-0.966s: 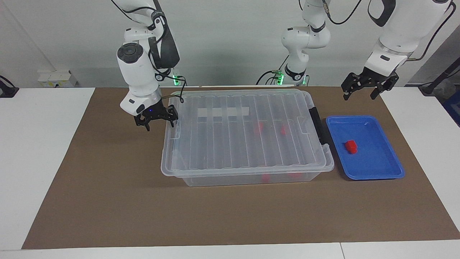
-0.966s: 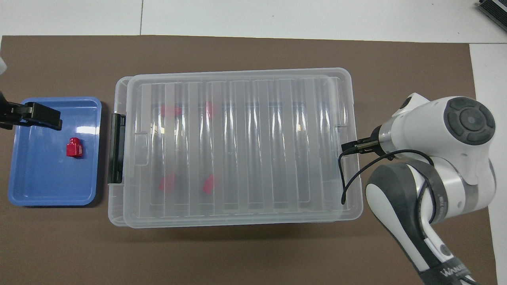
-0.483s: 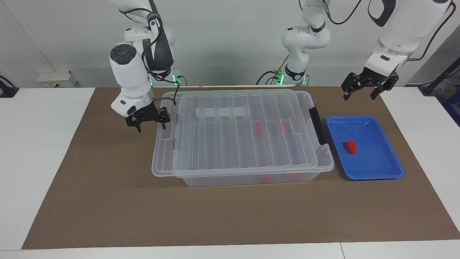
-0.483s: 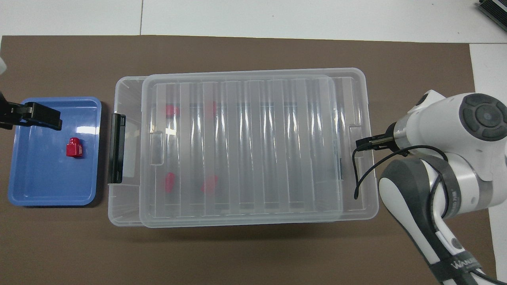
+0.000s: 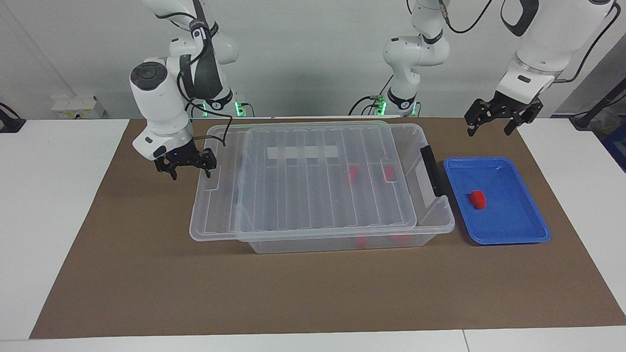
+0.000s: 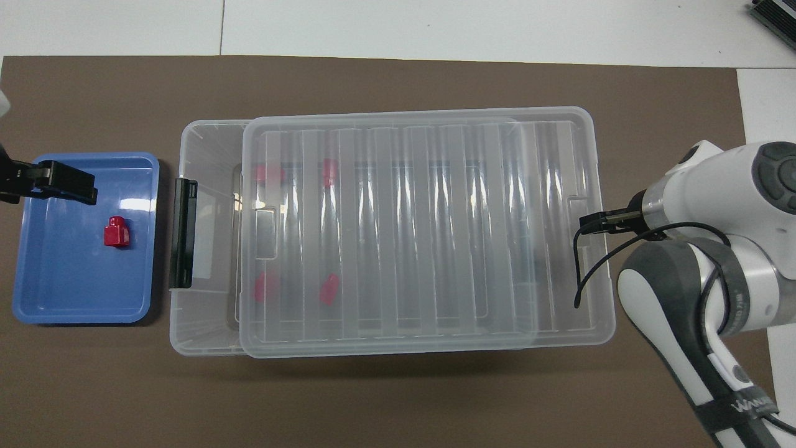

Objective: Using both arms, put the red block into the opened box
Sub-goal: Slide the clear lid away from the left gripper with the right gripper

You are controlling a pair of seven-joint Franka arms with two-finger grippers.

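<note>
**Lid partly displaced; block not yet picked**

Note that the ribbed clear lid overhangs the large clear plastic tub beside the wide-open right gripper; it may tip off. The tiny red plastic block lies in the shallow blue tray, under the open, empty left gripper. Brown mat, white wall.

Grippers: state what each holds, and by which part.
Left gripper: nothing, open over the blue tray. Right gripper: open at the end rim of the lid, clamping nothing; contact cannot be told.
</note>
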